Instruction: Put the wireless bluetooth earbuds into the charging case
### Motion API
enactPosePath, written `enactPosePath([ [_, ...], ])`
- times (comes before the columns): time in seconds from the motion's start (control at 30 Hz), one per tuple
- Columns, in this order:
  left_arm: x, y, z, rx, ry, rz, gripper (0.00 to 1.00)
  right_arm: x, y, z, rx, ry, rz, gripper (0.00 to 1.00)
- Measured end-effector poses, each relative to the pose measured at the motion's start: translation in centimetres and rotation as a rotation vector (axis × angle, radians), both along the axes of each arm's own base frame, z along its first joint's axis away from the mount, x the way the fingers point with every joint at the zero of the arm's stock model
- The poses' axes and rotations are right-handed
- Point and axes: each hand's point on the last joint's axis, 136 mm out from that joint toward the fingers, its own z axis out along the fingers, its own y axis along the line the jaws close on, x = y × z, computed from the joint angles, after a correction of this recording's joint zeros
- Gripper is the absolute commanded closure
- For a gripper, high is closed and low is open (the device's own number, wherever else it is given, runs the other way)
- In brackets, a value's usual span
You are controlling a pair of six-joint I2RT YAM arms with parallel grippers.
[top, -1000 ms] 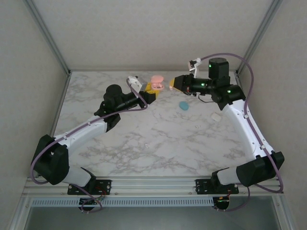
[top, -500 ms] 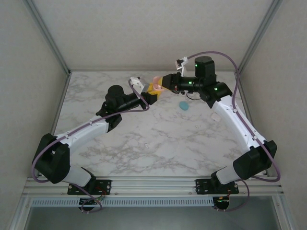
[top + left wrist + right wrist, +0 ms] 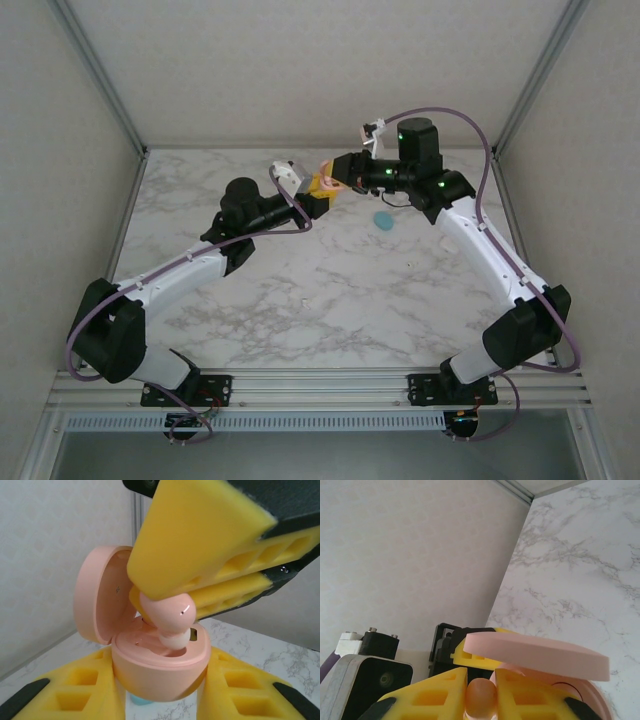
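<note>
L gripper (image 3: 160, 700) clamped on open pink charging case (image 3: 150, 672), R gripper (image 3: 481, 700) closed tight on pink earbud (image 3: 167, 615), earbud tip at case well, lid (image 3: 97, 600) tilted back beside R gripper

A white marble tabletop (image 3: 330, 300) with grey veining was boxed in by pale textured walls (image 3: 300, 70), with slanting metal frame posts (image 3: 100, 75) at the back corners. A teal rounded case (image 3: 383, 220) lay on the tabletop's far half.
</note>
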Motion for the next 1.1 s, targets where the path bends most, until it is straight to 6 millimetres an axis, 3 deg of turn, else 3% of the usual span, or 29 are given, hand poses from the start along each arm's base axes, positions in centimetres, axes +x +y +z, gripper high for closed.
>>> enactPosePath([
  [1.1,0.31,0.11,-0.1,0.003,0.006,0.024,0.82,0.27,0.37,-0.59,-0.071,-0.028,-0.049,0.74],
])
